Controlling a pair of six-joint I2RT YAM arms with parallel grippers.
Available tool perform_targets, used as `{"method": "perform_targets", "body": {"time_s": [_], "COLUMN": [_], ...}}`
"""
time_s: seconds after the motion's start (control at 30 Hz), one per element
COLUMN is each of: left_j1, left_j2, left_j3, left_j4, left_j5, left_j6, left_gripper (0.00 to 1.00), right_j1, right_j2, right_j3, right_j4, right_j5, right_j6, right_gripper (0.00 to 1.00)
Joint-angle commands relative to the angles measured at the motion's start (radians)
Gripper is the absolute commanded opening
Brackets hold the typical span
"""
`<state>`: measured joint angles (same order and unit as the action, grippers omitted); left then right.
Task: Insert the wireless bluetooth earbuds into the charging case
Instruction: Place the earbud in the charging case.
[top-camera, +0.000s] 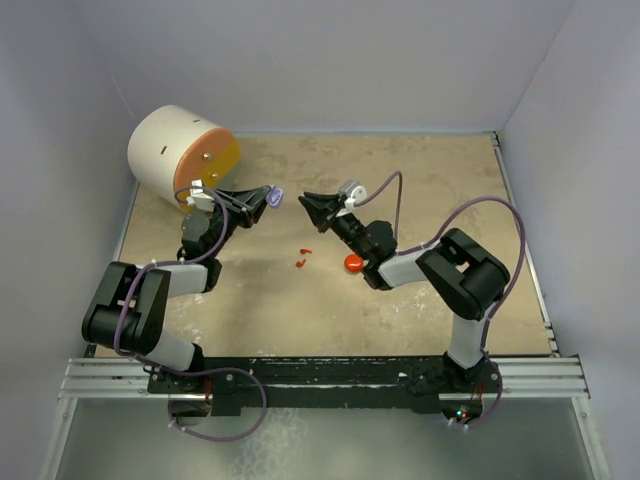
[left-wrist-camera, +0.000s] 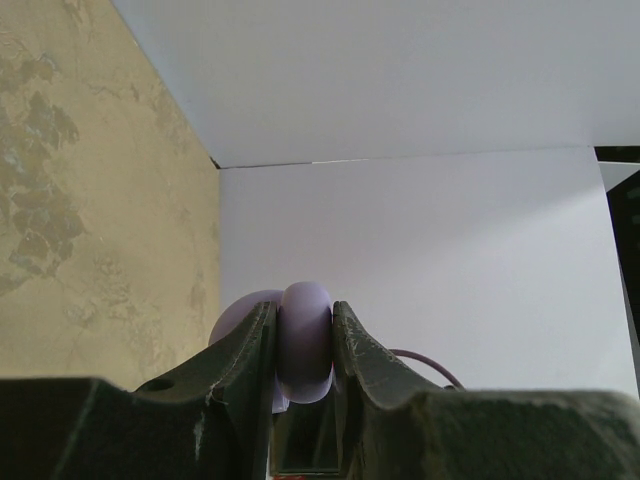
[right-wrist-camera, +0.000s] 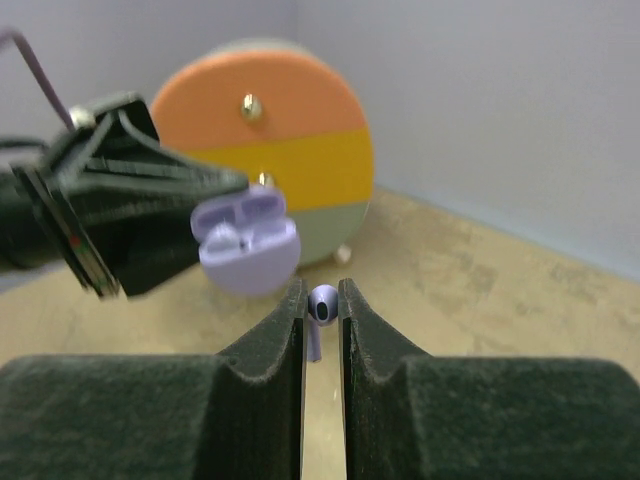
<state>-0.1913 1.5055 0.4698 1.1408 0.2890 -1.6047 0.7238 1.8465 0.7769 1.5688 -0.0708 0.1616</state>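
Far left, back corner: striped drum sits close to the left wall, its round face turned toward the centre. Just right of it the left fingers are clamped on the lavender charging case, held up off the bench.

The left wrist view has the case edge-on, pinched from both sides by the fingers with the back wall behind it, and the inside hidden. The right wrist view shows more: the case has its lid up and opening toward the camera, drum behind. I cannot tell whether its wells are filled.

A narrow gap separates the case from the right fingers, tips facing each other. In the right wrist view the fingers squeeze a lavender earbud — round head above the tips, stem between them, just below and right of the case, not touching it. The top view is too coarse to show this bud.

Only the top view shows the two red earbuds, lying on the bench nearer than the gap, and a red-orange disc right of them, beside the right arm's wrist.

Room: drum and left wall crowd the left arm — broad bench lies between the right arm and the right edge.
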Motion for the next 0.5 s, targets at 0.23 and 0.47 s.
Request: {"method": "perform_targets", "body": {"time_s": [0.23, 0.47], "left_j1": [-0.031, -0.053], "left_j2": [0.034, 0.096], "left_j3": [0.024, 0.011], "left_j4": [0.088, 0.154], "left_j5": [0.008, 0.001], "left_j6": [-0.012, -0.032], "left_gripper": [0.00, 0.00], "right_j1": [-0.005, -0.005], "right_j2": [0.028, 0.018], "right_j3": [-0.014, -0.023], "right_j4": [0.545, 0.591], "right_j5": [-0.054, -0.072], "right_j6": [0.002, -0.007], "right_gripper": [0.00, 0.00]}}
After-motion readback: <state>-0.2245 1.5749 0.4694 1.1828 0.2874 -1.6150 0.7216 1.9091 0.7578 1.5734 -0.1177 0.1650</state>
